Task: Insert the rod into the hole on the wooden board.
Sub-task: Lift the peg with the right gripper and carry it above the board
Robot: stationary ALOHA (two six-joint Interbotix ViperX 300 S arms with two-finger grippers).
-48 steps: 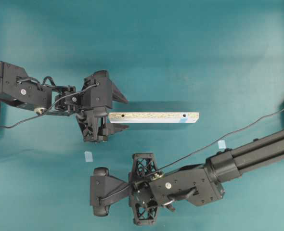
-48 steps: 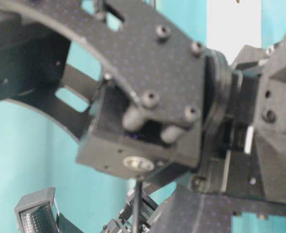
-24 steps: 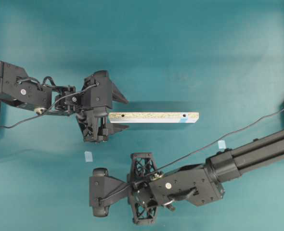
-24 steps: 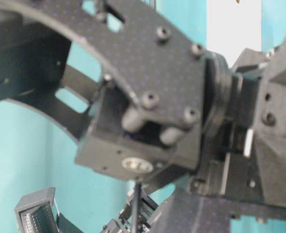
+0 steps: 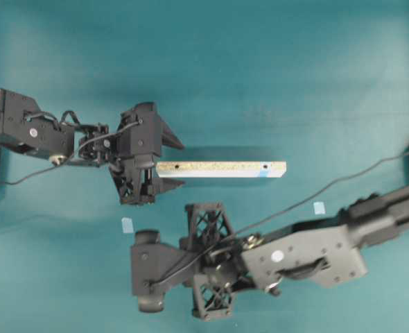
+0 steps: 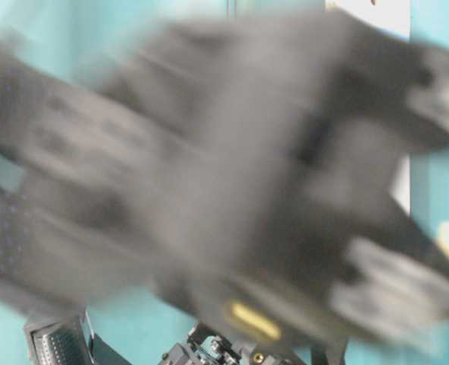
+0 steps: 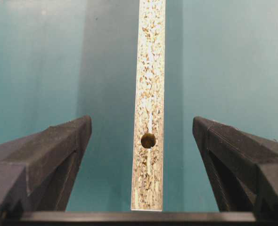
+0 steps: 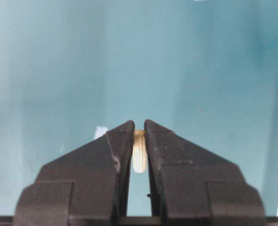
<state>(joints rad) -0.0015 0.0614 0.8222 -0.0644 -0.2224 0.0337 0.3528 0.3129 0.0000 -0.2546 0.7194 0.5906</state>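
The wooden board (image 5: 222, 168) lies flat across the middle of the table. The hole (image 5: 265, 167), ringed in light blue, is near its right end and a plain dark hole (image 5: 177, 167) near its left end. My left gripper (image 5: 182, 165) is open and straddles the board's left end, its fingers clear of both edges. The left wrist view shows the board (image 7: 149, 70) and the plain hole (image 7: 148, 140) between the wide jaws of the left gripper (image 7: 141, 121). My right gripper (image 5: 147, 272) is below the board. In its wrist view the right gripper (image 8: 138, 122) is shut on the cream rod (image 8: 139, 153).
Two pale-blue tape squares lie on the teal table, one (image 5: 127, 225) below the left gripper and one (image 5: 319, 207) right of centre. The right arm (image 5: 301, 253) stretches in from the right edge. It fills the table-level view as a dark blur (image 6: 232, 190).
The right arm has swung, its forearm now larger in the overhead view and motion-blurred in the table-level view. The left arm and board have not moved.
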